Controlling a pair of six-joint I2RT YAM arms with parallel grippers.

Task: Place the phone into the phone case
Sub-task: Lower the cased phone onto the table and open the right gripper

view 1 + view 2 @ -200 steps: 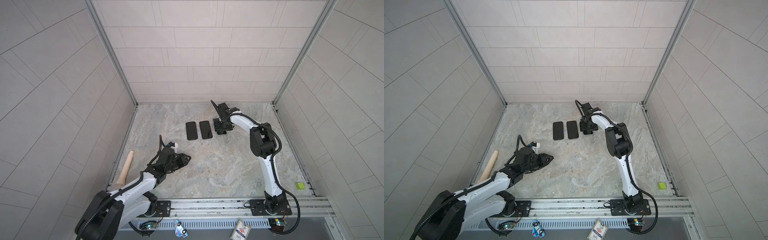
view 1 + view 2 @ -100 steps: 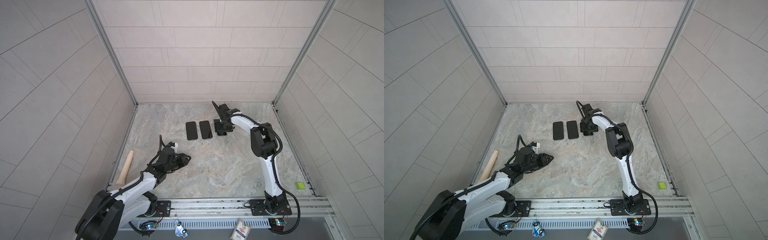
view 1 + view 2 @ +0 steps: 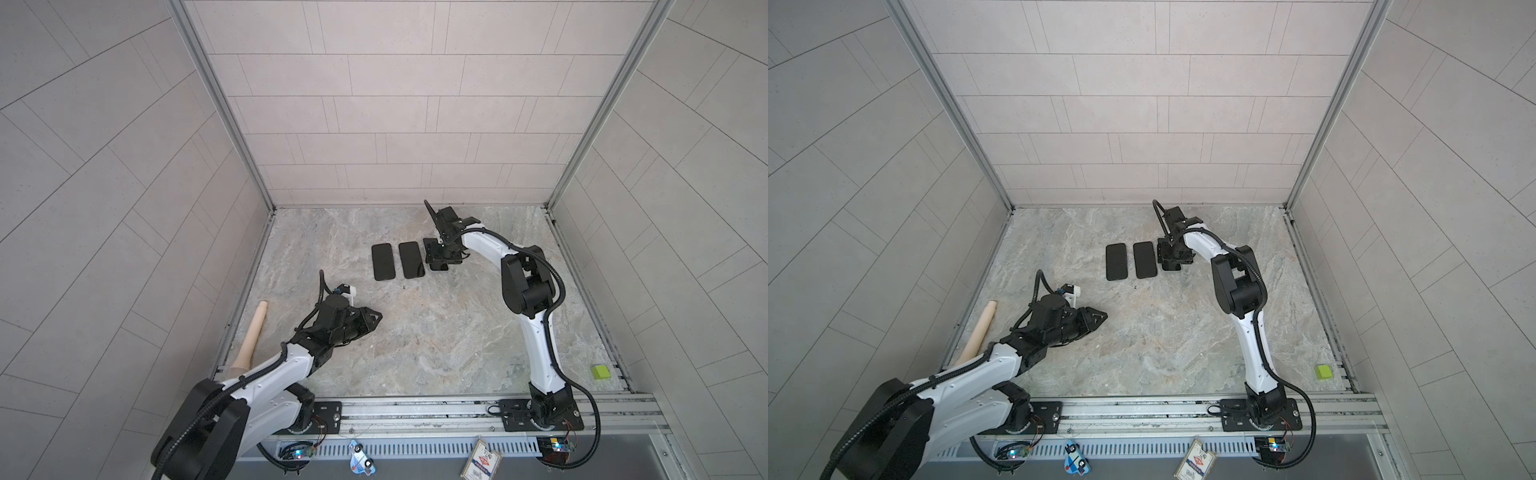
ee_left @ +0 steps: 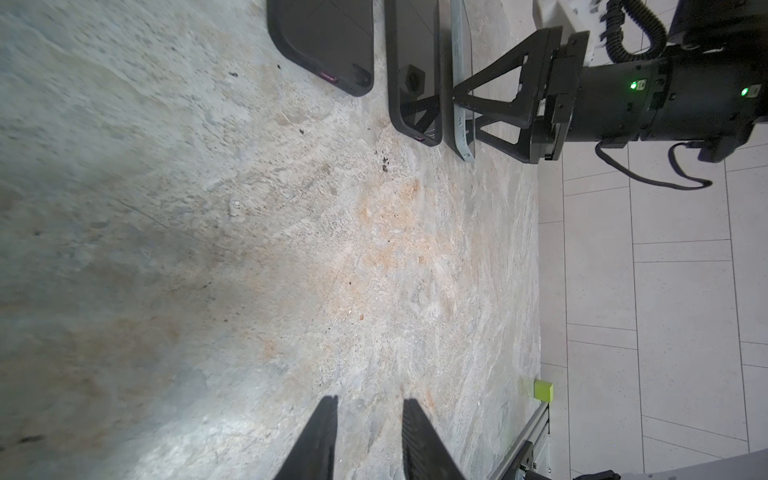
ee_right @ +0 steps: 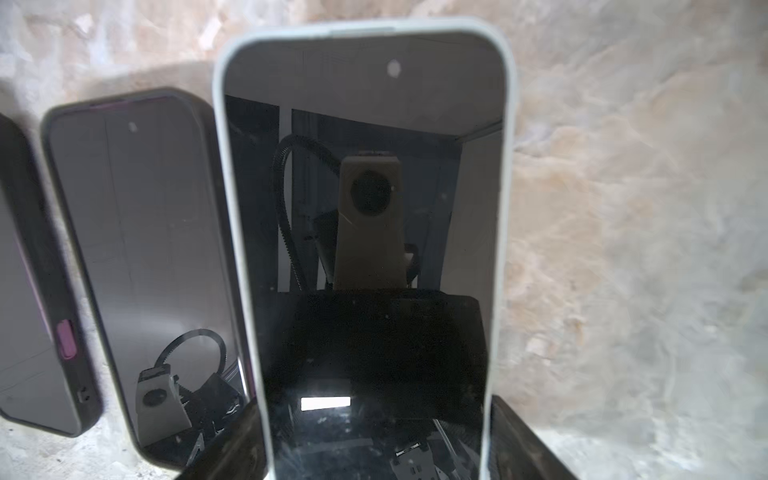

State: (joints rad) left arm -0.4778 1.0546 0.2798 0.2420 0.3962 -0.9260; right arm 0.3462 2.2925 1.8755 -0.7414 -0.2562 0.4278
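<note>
Phone (image 5: 365, 187) not cased yet: your R gripper (image 5: 374, 405) clamps it just beside black case (image 5: 137, 249); L gripper (image 4: 369, 401) gapes empty, well apart

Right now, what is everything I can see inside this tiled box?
phone: one, black screen, pale rim, far side of the table, in the right gripper.
cases: two, black, flat side by side beside the phone, the other further left; whether they hold phones I cannot tell.
wooden stick: one, pale, along the table's left edge.
green block: one, bright green, near right corner.
car-shaped tag: one, blue, front ledge.
card: one, white, front ledge.
table: one, marbled grey-beige.
arms: two, white and black, left and right on the front rail.
left gripper: one, black, open, empty, near left.
right gripper: one, black, closed on the phone.
</note>
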